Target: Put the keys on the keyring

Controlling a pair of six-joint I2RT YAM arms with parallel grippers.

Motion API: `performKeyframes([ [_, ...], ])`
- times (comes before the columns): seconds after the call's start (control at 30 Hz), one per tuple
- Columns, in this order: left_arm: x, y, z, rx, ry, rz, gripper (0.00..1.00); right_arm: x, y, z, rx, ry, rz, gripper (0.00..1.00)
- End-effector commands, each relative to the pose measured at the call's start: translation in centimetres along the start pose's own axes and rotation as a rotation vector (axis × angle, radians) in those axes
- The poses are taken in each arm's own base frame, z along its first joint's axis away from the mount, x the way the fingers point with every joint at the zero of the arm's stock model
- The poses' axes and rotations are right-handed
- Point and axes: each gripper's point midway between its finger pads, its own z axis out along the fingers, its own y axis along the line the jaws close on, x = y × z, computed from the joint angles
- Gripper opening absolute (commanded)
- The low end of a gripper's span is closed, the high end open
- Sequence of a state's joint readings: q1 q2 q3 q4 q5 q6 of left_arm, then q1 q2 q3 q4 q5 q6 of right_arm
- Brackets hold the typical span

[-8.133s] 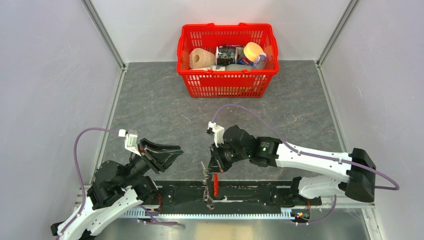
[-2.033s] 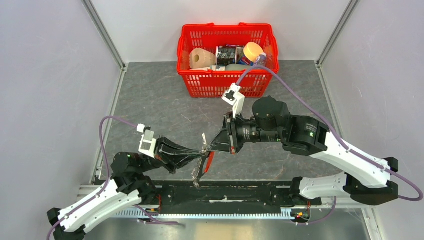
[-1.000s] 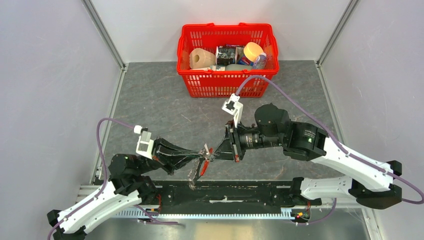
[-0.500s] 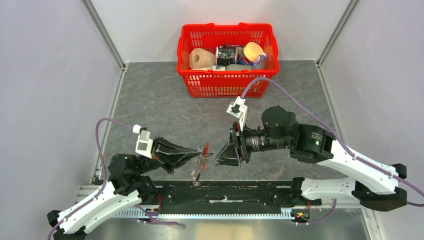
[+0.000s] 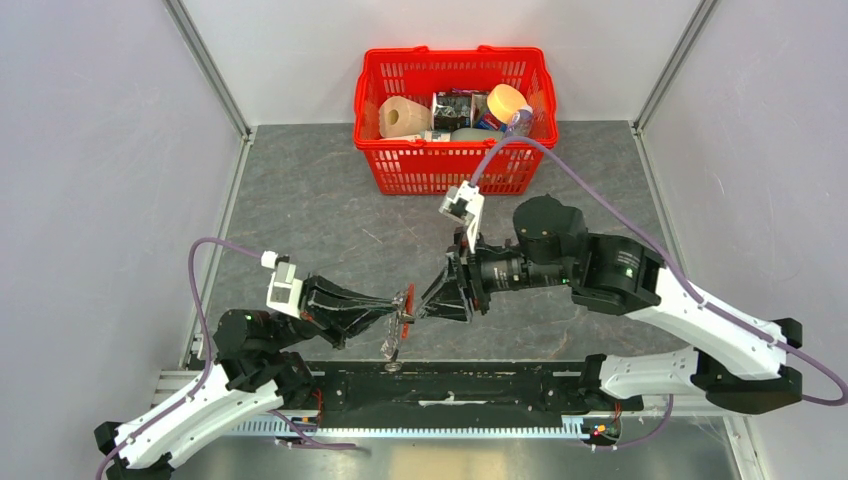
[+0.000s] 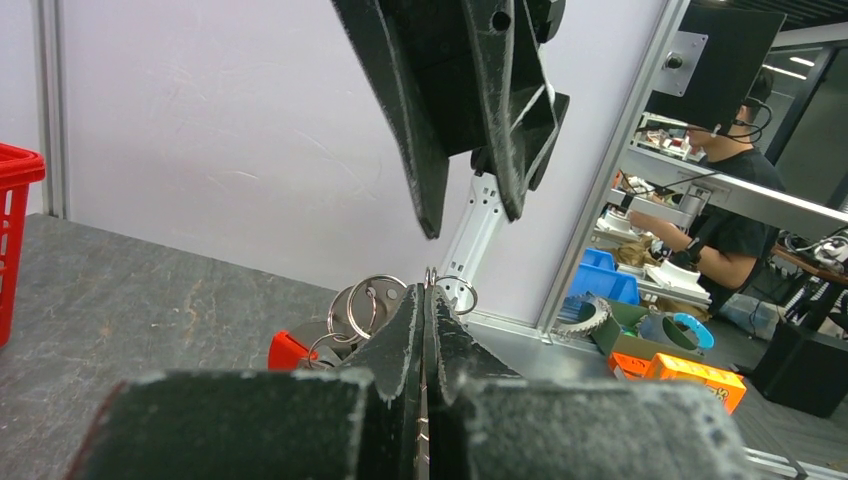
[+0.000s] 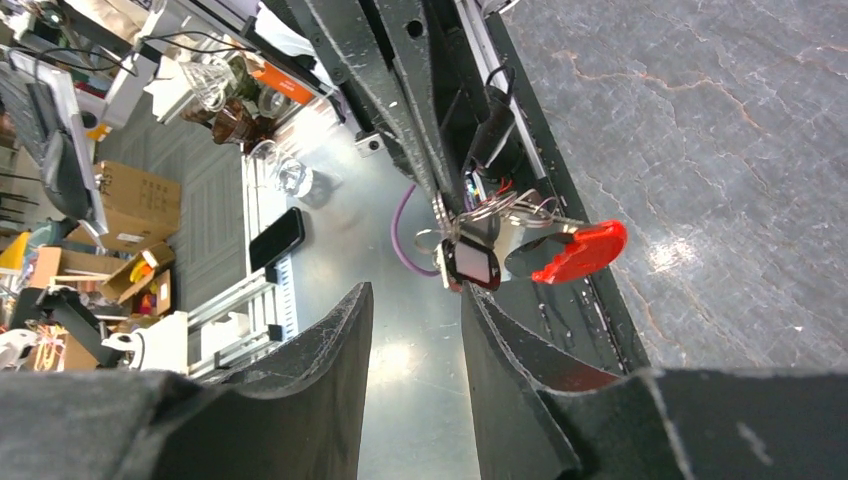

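Note:
My left gripper (image 5: 402,303) is shut on a silvery split ring of the keyring (image 5: 396,334), which hangs from it above the table's near edge. In the left wrist view the shut fingertips (image 6: 428,292) pinch one ring; more rings (image 6: 362,300) and the red strap (image 6: 289,350) lie to their left. My right gripper (image 5: 426,302) is open and empty, its tips just right of the bunch. In the right wrist view its gap (image 7: 415,292) faces the bunch, with the red strap (image 7: 581,251) and a small dark-headed key (image 7: 471,263) among the rings. I cannot tell if the key is threaded on.
A red basket (image 5: 455,146) with a paper roll, packets and bottles stands at the back middle. A black rail (image 5: 480,385) runs along the near edge between the arm bases. Grey walls close both sides.
My right gripper let go of the bunch, drew back to the right open, and has now come back up to it. My left gripper has closed on the keyring and keeps hold of it.

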State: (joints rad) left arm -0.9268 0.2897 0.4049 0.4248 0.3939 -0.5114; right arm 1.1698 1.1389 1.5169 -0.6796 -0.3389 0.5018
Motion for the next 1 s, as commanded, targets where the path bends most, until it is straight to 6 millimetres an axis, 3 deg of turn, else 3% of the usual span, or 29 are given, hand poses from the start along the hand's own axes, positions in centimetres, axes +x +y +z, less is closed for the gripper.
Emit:
performKeyframes([
  [0.0, -3.4, -1.4, 0.5, 0.041, -0.108, 0.034, 0.02, -0.8, 0.5, 0.5, -0.028, 0.004, -0.087, 0.45],
  [0.97, -3.8, -1.8, 0.6, 0.065, -0.13, 0.015, 0.02, -2.4, 1.1, 2.4, -0.087, -0.033, -0.15, 0.39],
])
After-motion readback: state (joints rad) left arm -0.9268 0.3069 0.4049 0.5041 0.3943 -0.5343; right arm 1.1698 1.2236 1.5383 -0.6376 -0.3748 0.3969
